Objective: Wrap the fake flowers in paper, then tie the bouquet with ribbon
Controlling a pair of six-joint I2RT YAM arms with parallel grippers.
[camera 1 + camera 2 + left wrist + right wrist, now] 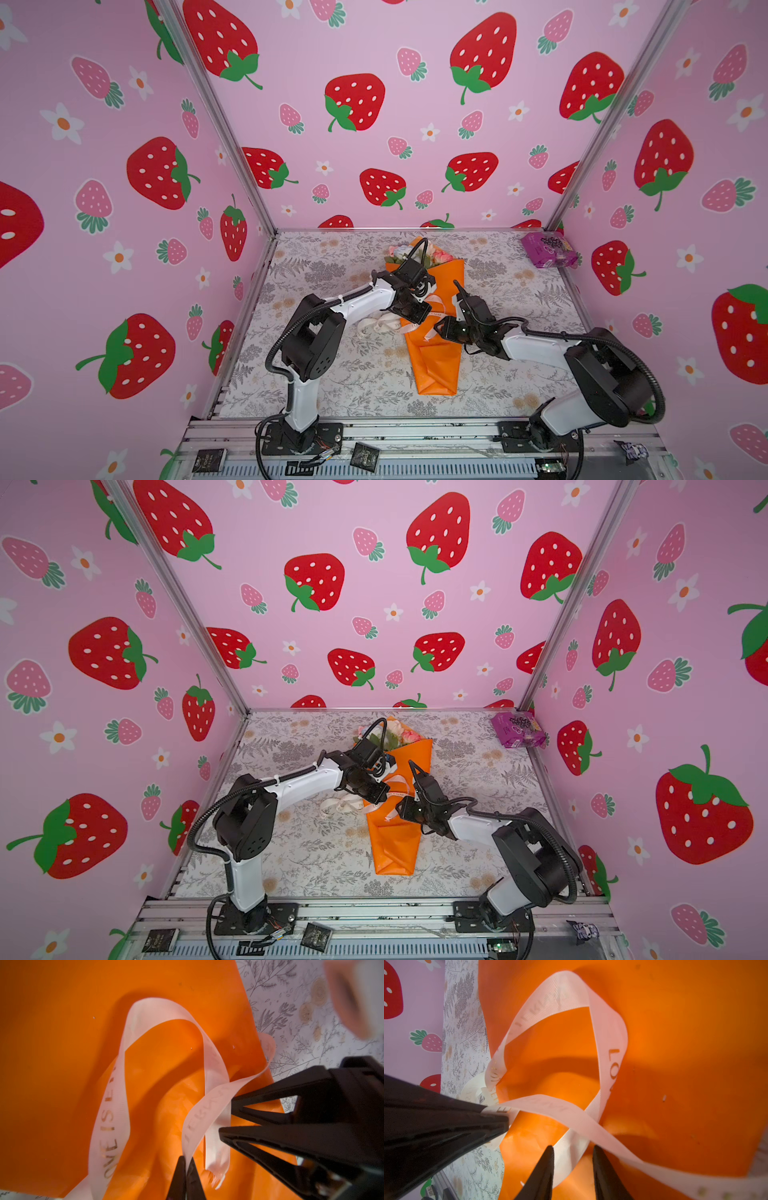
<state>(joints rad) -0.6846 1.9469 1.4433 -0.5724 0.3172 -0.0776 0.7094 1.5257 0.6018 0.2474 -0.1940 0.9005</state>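
The bouquet of fake flowers (436, 361) (395, 845) lies lengthwise mid-table in orange wrapping paper, with its rose heads (399, 250) at the far end. A pale ribbon (164, 1009) (612, 1028) with gold lettering arches in a loop over the paper. My left gripper (188, 1165) (423, 318) is shut on one strand of it. My right gripper (572, 1148) (226, 1118) (438, 327) has its jaws apart, and the ribbon's free end runs between them, against one finger only.
More ribbon lies bunched (378, 324) (340, 804) on the floral tablecloth left of the paper. A purple packet (548, 249) (517, 729) sits in the far right corner. Strawberry-print walls close in three sides, and a metal rail (415, 432) runs along the front.
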